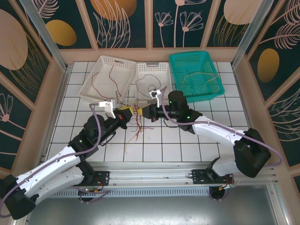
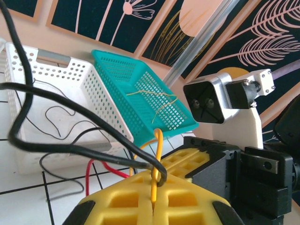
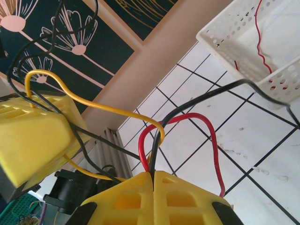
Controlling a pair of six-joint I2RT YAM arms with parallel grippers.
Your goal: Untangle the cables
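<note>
Tangled cables (image 1: 137,123), red, black, yellow: above tiled table (image 1: 187,140) at centre, just short of white baskets (image 1: 153,63), strung left-right between arms. Yellow and black strands clamped tight in left gripper (image 2: 153,194); red and black clamped in right gripper (image 3: 153,185). Tips almost meet; next pull likely outward, apart.

— What stands at the back of the white tiled table (image 1: 75,123)?
— Three mesh baskets in a row: a white basket (image 1: 117,58) at the left, turned askew, a second white basket (image 1: 153,64) in the middle, a teal basket (image 1: 190,54) at the right.
— And around it?
— Dark wall panels (image 1: 124,21) painted with tan flowers and leaves.
</note>
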